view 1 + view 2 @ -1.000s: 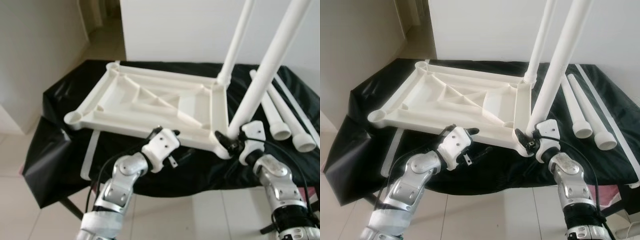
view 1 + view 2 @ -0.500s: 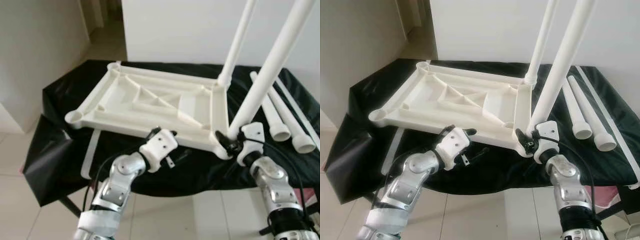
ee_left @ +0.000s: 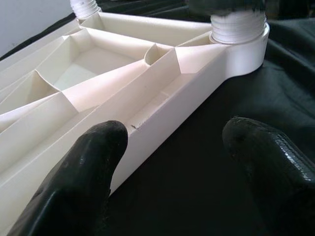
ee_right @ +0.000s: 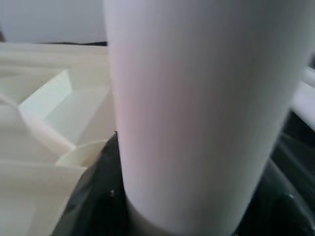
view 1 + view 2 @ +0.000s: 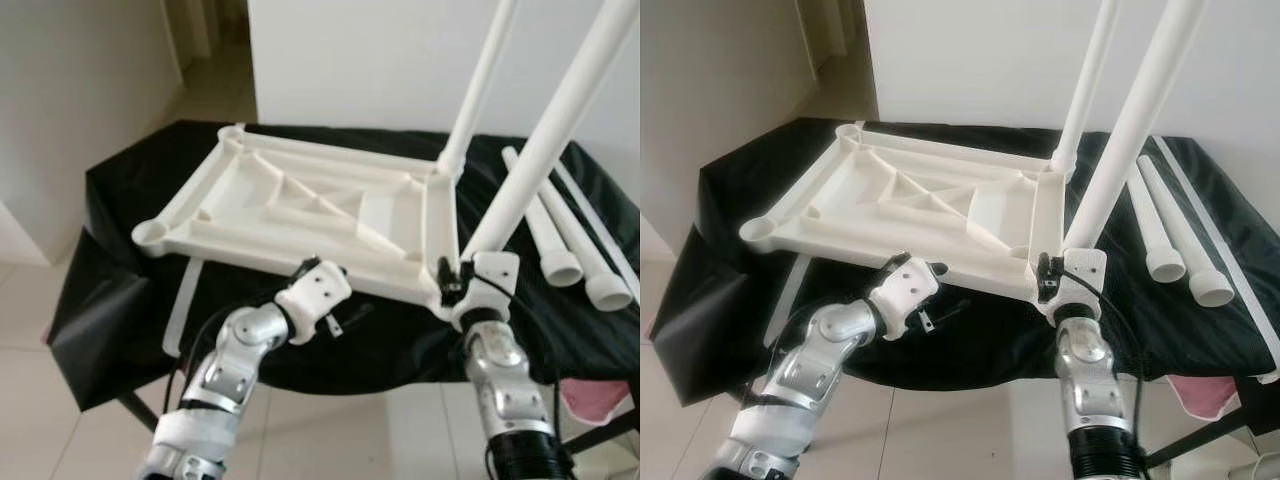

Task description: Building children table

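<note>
Black cloth covers the bench (image 5: 120, 200) standing before a white wall, with pale floor tiles along the frame's bottom. An upturned white tabletop (image 5: 300, 205) lies across the frame's middle, ribbed underside up. Two white legs (image 5: 545, 150) rise from its right-hand corners toward the upper right; two loose legs (image 5: 560, 235) lie on the cloth at right. The right tool (image 5: 452, 285), lower right of centre, is clenched around the base of the nearer standing leg. The left tool (image 3: 177, 162), just below centre, hangs released, one finger (image 3: 83, 172) touching the tabletop's near edge.
</note>
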